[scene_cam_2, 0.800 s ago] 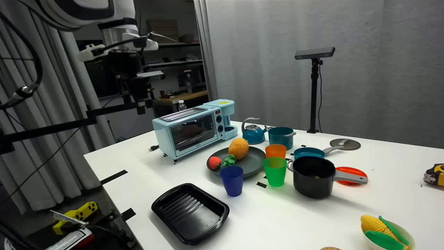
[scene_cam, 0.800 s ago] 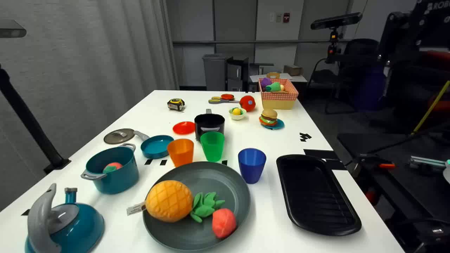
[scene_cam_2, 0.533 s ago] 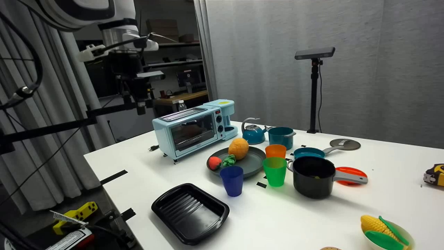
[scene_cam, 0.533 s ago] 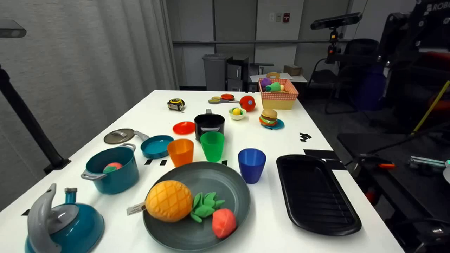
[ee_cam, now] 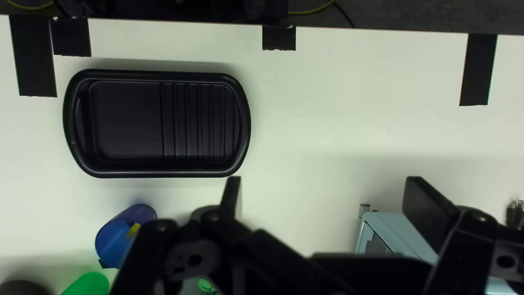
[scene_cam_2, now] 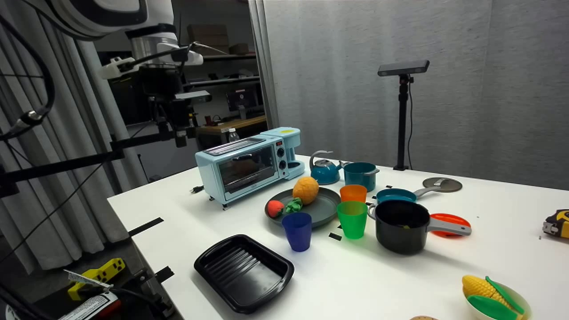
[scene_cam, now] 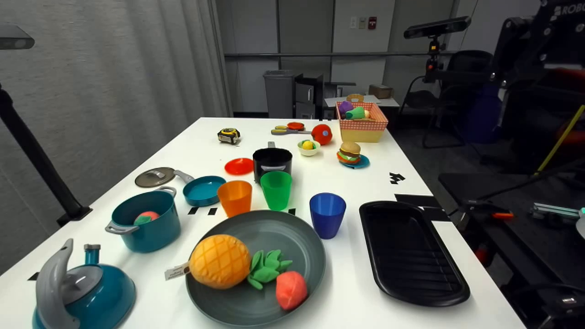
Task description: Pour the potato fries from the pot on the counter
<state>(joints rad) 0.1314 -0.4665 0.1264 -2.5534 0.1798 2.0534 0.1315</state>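
Note:
The small black pot (scene_cam_2: 402, 238) stands upright on the white counter (scene_cam_2: 351, 278), its grey handle pointing right in an exterior view. It also shows in an exterior view (scene_cam: 265, 161), behind the green cup. A small yellowish bit, perhaps potato fries (scene_cam_2: 405, 226), shows inside the pot; most of the inside is dark. My gripper (ee_cam: 323, 180) is open and empty in the wrist view, its fingers wide apart above the counter. In an exterior view the gripper (scene_cam_2: 178, 135) hangs high at the left, well away from the pot.
Green (scene_cam_2: 353, 220), blue (scene_cam_2: 298, 232) and orange (scene_cam_2: 353, 194) cups stand near the pot. A black tray (scene_cam_2: 244, 273), a grey plate (scene_cam_2: 326, 209) with toy food, a toaster oven (scene_cam_2: 246, 166), a red plate (scene_cam_2: 449, 220) and a bowl with corn (scene_cam_2: 520, 295) are also on the counter.

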